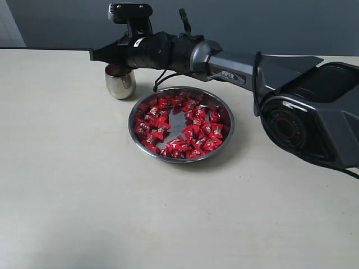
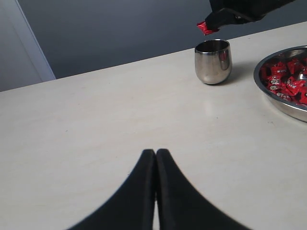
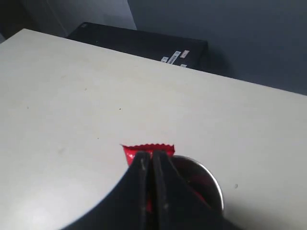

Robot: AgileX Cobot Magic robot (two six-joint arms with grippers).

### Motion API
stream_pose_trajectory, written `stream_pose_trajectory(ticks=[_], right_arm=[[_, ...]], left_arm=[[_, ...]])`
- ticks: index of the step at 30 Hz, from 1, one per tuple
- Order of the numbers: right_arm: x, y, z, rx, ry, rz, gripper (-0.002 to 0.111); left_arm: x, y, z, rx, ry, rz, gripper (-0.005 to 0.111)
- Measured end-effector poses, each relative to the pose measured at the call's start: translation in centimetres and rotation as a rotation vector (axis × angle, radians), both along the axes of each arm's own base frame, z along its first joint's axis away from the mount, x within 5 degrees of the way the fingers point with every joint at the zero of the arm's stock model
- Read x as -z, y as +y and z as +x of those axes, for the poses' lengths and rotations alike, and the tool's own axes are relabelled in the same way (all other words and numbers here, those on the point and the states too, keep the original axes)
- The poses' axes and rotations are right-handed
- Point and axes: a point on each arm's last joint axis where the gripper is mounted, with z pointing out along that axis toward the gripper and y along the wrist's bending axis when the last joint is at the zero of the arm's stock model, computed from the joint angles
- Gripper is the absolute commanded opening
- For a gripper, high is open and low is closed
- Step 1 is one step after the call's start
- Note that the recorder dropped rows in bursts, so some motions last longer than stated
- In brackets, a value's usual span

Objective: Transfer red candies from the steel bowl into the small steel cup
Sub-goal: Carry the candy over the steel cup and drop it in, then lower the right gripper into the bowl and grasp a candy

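Gripping one red candy (image 2: pixel 205 28), the right hand (image 2: pixel 211 24) hangs above the small steel cup (image 2: pixel 213 61); steel bowl (image 1: pixel 185 161) partly full.

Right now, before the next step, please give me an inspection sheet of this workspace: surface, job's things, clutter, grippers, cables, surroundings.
Surface: pale table; no spills seen.
Job's things: bowl holds many red candies; cup stands upright beside it, not touching.
Clutter: nothing seen.
Grippers: right gripper shut on one candy, just above the cup's rim; left gripper shut, empty, well above the table, away from the cup.
Cables: black cable hangs in a loop under the right arm, near the bowl's far rim.
Surroundings: grey wall behind; black box beyond the table's edge.
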Motion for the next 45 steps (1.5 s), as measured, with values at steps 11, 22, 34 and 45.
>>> stream_pose_trajectory(ticks=[11,22,34,45], right_arm=[[0.0,0.0,0.0,0.045,0.062,0.077,0.027],[0.0,0.1,-0.2,0.069,0.136,0.134,0.027],[0.3,-2.4,-4.8,-0.242,0.479,-0.476,0.027],[1.0,-4.4,-5.8,-0.254,0.579,-0.733,0.028]], left_arm=[[0.0,0.0,0.0,0.000,0.000,0.000,0.000],[0.0,0.0,0.0,0.000,0.000,0.000,0.000],[0.0,0.0,0.0,0.000,0.000,0.000,0.000],[0.0,0.0,0.0,0.000,0.000,0.000,0.000]])
